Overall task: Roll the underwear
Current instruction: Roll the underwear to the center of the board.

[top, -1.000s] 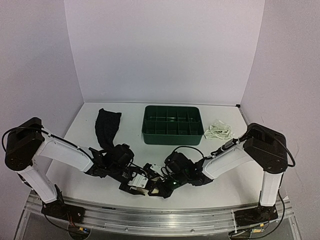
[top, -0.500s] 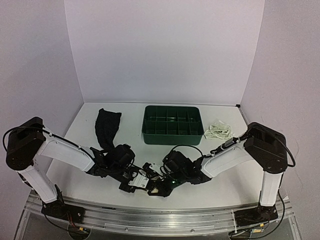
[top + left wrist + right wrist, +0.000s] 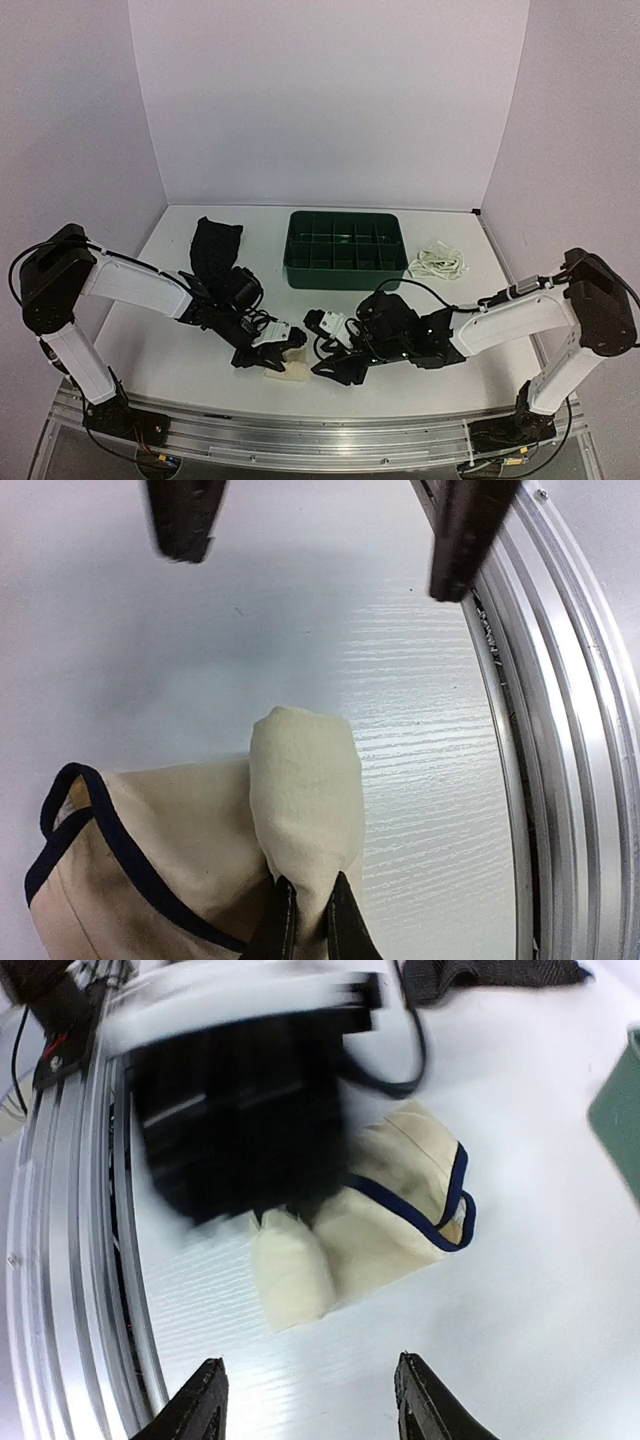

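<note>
The left gripper (image 3: 305,925) is clenched on the cream pair (image 3: 300,780), pinching the near end of a thick fold or roll of cloth along one side. The rest of that garment spreads flat beside the roll, its navy blue edge trim showing. It lies on the table (image 3: 180,360) close to the near edge, beside the metal rail.

The right gripper (image 3: 310,1405) stands released, its fingers wide apart and holding nothing, just beside the cream pair and facing it.

By the look of it, the first roll is only begun: one part is turned over and most of the cloth is still loose, so the cream pair needs more turns before it counts as rolled.

The black pair (image 3: 213,255) lies stretched out at the back left, and the white pair (image 3: 440,261) sits crumpled at the back right, either side of the tray (image 3: 345,276). Neither is rolled, so most of the task remains.
</note>
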Available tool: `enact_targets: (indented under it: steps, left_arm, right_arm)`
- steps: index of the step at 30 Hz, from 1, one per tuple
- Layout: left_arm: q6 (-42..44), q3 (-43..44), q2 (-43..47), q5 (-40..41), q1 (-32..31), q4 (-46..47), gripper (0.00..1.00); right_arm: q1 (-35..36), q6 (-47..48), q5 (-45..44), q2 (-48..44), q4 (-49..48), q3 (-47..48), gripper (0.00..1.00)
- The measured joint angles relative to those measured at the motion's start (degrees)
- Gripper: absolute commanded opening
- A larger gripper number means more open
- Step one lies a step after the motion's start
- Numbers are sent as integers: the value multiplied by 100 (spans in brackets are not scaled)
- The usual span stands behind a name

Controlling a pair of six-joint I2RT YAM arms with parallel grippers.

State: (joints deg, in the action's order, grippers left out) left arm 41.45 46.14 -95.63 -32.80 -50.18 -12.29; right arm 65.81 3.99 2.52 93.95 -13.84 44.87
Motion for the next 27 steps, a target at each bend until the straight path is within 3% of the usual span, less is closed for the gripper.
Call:
enact_targets:
  steps: [6, 13, 24, 27]
  left_arm:
    - [-351, 234, -180, -334, 203, -368, 0]
    - [-586, 282, -280, -489, 201, -583, 0]
    - [-692, 372, -409, -516, 212, -681, 0]
    - [-694, 374, -413, -523, 217, -707, 4]
  right_arm:
    - [664, 1774, -869, 334, -165, 141, 52]
    - [818, 2709, -1412, 1370, -269, 801, 49]
    - [813, 2942, -1584, 1824, -314, 1083, 16]
    - [820, 2954, -1580, 1862, -319, 1117, 2]
